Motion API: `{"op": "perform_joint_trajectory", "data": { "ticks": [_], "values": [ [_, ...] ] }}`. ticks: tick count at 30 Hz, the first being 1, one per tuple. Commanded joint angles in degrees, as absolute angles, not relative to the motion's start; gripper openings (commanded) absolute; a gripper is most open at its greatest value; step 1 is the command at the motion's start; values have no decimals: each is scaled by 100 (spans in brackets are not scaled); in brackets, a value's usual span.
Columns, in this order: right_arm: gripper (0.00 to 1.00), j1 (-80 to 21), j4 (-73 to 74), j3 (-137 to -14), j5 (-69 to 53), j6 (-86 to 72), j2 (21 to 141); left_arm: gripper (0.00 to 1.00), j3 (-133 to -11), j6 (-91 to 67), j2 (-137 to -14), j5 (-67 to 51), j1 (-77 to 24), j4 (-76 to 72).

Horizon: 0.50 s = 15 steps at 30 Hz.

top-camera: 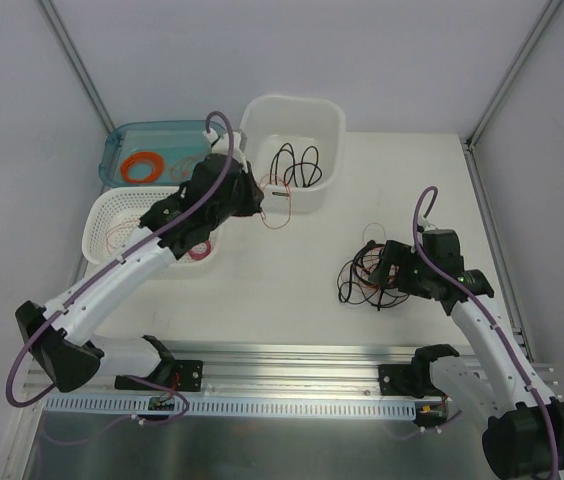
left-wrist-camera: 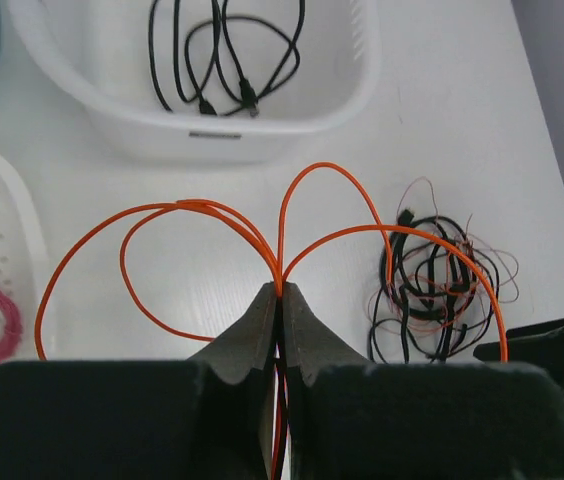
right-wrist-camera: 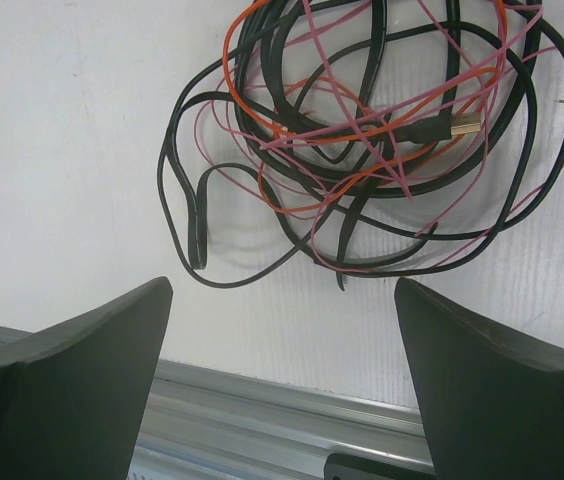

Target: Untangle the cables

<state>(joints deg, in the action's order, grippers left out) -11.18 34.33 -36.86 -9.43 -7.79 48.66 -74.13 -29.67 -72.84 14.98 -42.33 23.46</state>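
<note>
The tangle of black, pink and orange cables [top-camera: 370, 275] lies on the white table [top-camera: 282, 295] just ahead of the right gripper [right-wrist-camera: 282, 290], whose fingers stand wide apart around nothing; the left gripper [left-wrist-camera: 280, 295], beside the white tub [top-camera: 314, 196], is pinched tight on a looping orange wire [left-wrist-camera: 279, 275]

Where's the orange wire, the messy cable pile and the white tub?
orange wire [left-wrist-camera: 314, 165]: left wrist view, top of its middle loop.
messy cable pile [right-wrist-camera: 417, 130]: right wrist view, black plug inside.
white tub [top-camera: 292, 99]: top external view, far rim.
</note>
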Motion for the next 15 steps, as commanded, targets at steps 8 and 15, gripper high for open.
{"op": "perform_joint_trajectory", "data": {
  "ticks": [8,15],
  "values": [
    [97,-1151,3577,-3981,-1177,-457,4483,0,-9052,-1933,-7944,810,-2199,2681],
    [97,-1151,3560,-3955,-1239,-378,4421,0,-10089,-1828,-9280,282,-1029,2681]
  ]
}}
